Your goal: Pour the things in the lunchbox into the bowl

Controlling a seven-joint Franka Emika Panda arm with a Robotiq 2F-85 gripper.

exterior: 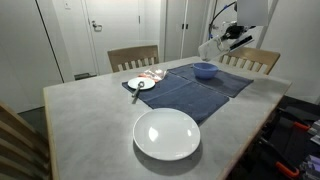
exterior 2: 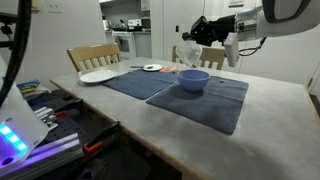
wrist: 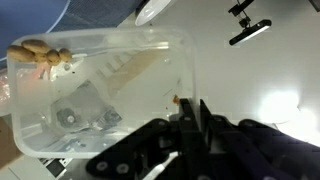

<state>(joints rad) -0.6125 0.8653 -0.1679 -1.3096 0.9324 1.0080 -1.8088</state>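
My gripper is shut on the right wall of the clear plastic lunchbox, which fills the wrist view. Several brown lumps lie in the box's upper left corner. In both exterior views the lunchbox hangs tilted in the air from the gripper. It is just above and behind the small blue bowl. The bowl stands on a dark blue cloth.
A large white dish sits near one table edge. On a second blue cloth's corner is a small white plate with a utensil on it. Wooden chairs stand along the table's sides.
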